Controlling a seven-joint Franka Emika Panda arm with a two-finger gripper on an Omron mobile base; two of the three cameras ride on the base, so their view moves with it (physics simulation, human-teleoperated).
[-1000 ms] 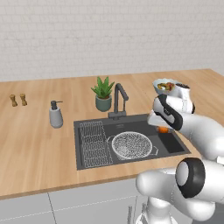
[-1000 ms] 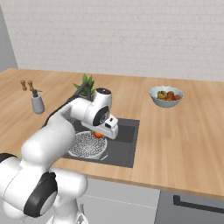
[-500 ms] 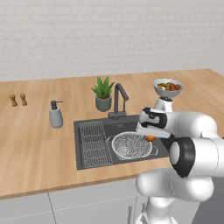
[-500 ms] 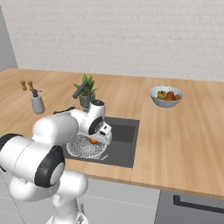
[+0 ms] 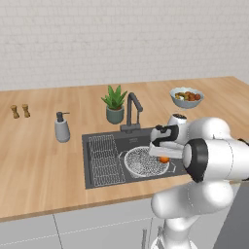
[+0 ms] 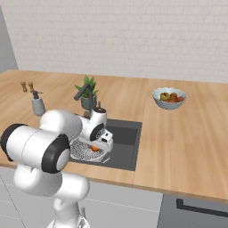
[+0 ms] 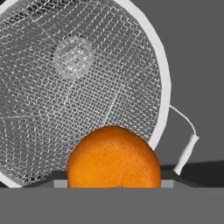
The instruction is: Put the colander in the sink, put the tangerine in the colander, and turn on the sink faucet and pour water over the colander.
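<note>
The silver mesh colander (image 5: 142,163) (image 6: 81,151) (image 7: 78,87) sits in the dark sink (image 5: 146,141) (image 6: 127,138), right of the wire rack. My gripper (image 5: 164,155) (image 6: 95,147) (image 7: 113,179) is shut on the orange tangerine (image 5: 164,159) (image 6: 95,148) (image 7: 113,157). It holds the fruit low over the colander's right rim, close to a wire side handle (image 7: 186,148). The tangerine hides most of both fingertips in the hand view. The dark angular faucet (image 5: 132,109) (image 6: 84,92) stands behind the basin, with no water showing.
A wire rack (image 5: 103,158) lies in the sink's left part. A potted plant (image 5: 115,104) stands beside the faucet, and a soap dispenser (image 5: 62,128) to the sink's left. A fruit bowl (image 5: 186,97) (image 6: 168,97) is at the back right, with small shakers (image 5: 20,111) far left.
My arm has carried the tangerine leftward and down, from the sink's right edge to just over the colander's right rim. The colander has not moved.
</note>
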